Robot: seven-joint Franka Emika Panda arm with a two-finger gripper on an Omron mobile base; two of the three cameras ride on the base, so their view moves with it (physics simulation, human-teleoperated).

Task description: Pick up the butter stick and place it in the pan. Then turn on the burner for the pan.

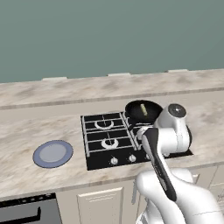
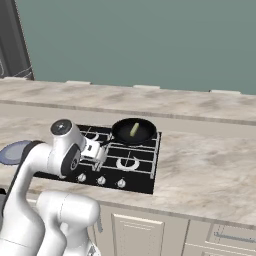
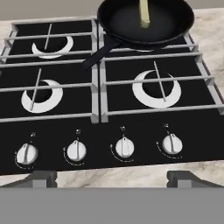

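The black pan [image 3: 168, 26] sits on the back right burner of the stove [image 3: 98, 131], its handle pointing toward the stove's middle. The pale yellow butter stick [image 3: 144, 13] lies inside the pan [image 1: 151, 114], also seen as the butter stick [image 2: 134, 129] in the right base view. My gripper [image 3: 113, 179] is open and holds nothing. It hovers low over the stove's front edge, facing the row of several knobs, with its fingertips [image 3: 41, 178] wide apart. In the right base view the gripper [image 2: 100, 152] hangs above the left front burner area.
A blue-grey plate [image 1: 53, 153] lies on the counter left of the stove. Nearest the pan's side is the far right knob [image 3: 172, 143]. Marbled counter [image 2: 200, 160] stretches right of the stove, with cabinet fronts below.
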